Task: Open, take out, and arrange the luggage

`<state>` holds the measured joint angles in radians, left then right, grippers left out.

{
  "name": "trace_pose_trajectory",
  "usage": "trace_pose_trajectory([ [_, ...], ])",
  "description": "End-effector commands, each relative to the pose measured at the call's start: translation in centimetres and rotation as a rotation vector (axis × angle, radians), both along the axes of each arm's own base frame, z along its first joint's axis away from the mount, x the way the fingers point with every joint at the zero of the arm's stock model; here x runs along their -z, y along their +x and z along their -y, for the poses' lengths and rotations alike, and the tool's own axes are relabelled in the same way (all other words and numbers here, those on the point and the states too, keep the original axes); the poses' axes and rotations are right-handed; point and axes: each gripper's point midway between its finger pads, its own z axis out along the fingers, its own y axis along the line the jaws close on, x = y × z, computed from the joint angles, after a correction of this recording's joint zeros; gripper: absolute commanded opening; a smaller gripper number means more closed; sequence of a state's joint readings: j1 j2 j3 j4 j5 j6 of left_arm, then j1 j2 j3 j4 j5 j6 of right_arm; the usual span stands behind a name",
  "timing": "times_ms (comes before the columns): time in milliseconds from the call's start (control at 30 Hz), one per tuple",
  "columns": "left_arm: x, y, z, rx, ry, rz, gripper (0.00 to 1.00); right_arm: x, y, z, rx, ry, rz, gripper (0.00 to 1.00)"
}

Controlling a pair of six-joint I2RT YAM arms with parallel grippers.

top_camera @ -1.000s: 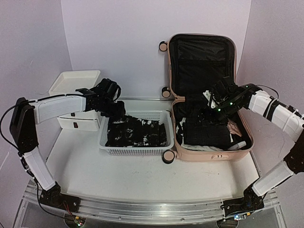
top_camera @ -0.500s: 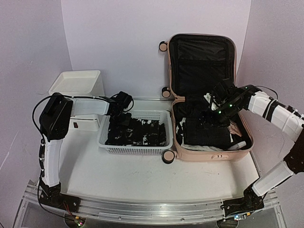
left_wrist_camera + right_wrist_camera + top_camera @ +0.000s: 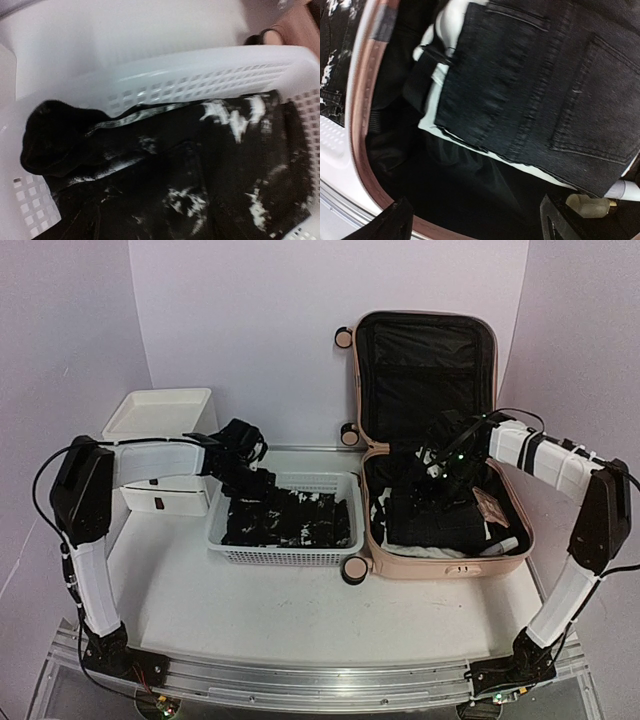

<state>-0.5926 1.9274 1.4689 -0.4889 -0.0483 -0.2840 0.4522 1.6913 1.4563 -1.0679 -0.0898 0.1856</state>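
Note:
The pale pink luggage (image 3: 440, 568) lies open on the right, its lid (image 3: 425, 365) upright against the back wall. Folded dark jeans (image 3: 435, 522) (image 3: 535, 85) lie in its lower half on something white. My right gripper (image 3: 438, 468) (image 3: 480, 222) hovers over the jeans, open, with nothing between its fingertips (image 3: 395, 220). The pink rim (image 3: 362, 125) runs along the left of the right wrist view. My left gripper (image 3: 248, 472) is over the back left corner of the white mesh basket (image 3: 285, 558) (image 3: 200, 75), above a black-and-white garment (image 3: 290, 520) (image 3: 225, 165). Its fingers do not show.
A white drawer unit (image 3: 160, 415) stands at the back left, behind the left arm. Inside the luggage lie a small brown item (image 3: 490, 505) and a white tube (image 3: 505, 543). A cream object (image 3: 590, 205) sits by the right finger.
My left arm has swung its elbow about while its gripper stayed over the basket's back left corner. My right gripper has moved lower over the jeans.

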Motion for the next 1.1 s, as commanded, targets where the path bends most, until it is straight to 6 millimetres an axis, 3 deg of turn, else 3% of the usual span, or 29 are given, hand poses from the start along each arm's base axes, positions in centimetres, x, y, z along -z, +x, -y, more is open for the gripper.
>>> trace_pose_trajectory([
  [0,-10.3,-2.1,1.9,0.123,-0.216,0.118,0.77,-1.3,0.8,3.2,0.109,0.066,-0.024,0.85],
  [200,-14.8,-5.1,2.3,0.210,-0.341,0.161,0.80,0.1,0.3,8.9,0.392,0.321,-0.182,0.77],
  [267,-15.2,-5.8,2.0,0.212,-0.357,0.165,0.82,0.4,0.4,10.9,0.475,0.387,-0.197,0.77],
  [367,-15.2,-6.7,1.6,0.207,-0.374,0.160,0.82,0.7,0.5,11.7,0.505,0.409,-0.190,0.78],
  [500,-14.6,-7.3,1.5,0.200,-0.393,0.135,0.83,0.7,1.2,10.1,0.411,0.358,-0.150,0.82],
  [767,-13.2,-7.7,1.3,0.184,-0.396,0.104,0.83,0.9,1.4,3.9,0.069,0.012,-0.072,0.94],
  [1067,-13.1,-8.1,1.1,0.182,-0.405,0.108,0.84,2.7,3.6,0.5,0.052,-0.287,-0.036,0.98],
])
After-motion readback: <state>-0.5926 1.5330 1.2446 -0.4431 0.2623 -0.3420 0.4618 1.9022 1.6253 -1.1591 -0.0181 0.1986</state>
